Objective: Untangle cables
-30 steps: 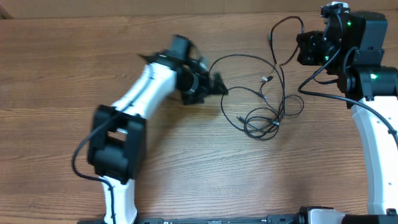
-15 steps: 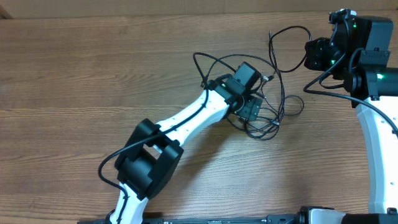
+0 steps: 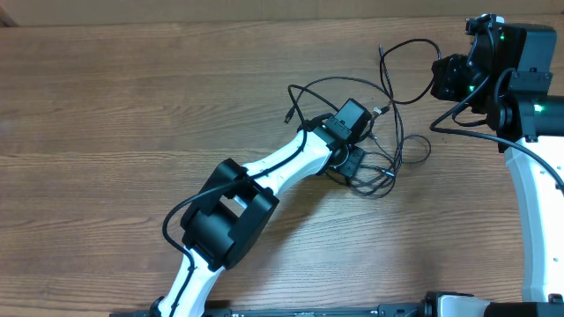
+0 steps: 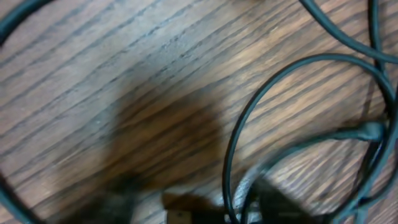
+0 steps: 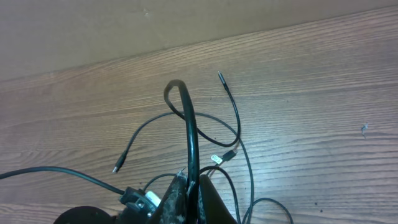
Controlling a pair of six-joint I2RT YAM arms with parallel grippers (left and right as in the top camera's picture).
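Several thin cords, one knot: light, limp, easy to drag

Several black cables (image 3: 388, 169) lie in a loose tangle on the worktop (image 3: 132, 106), right of centre, with the tightest overlap low in the heap. One long strand arcs up and away toward the far right corner.

Handling, as judged:
- Expect almost no weight and no stiffness. A pull on one strand will likely haul the whole heap with it.
- The jacket looks smooth, so a loose pinch may slip.
- Take hold on bare cord a little back from an end, not on the plug end (image 3: 287, 115) or the small white connector (image 3: 381, 111), which look the most fragile parts.
- Pin the heap with one arm while the other draws a free end out.

Grippers:
- The right gripper (image 5: 189, 188) sits high at the far right. Its wrist view shows one strand rising from between clenched fingers and bending over in a hairpin, so count it as grasping that cable.
- The left gripper (image 3: 352, 165) is down at the knot, right over the crossings. Its wrist view is blurred and pressed close to the wood, with loops curving just ahead. You cannot tell from it how far the jaws are apart, or whether any cord sits between them
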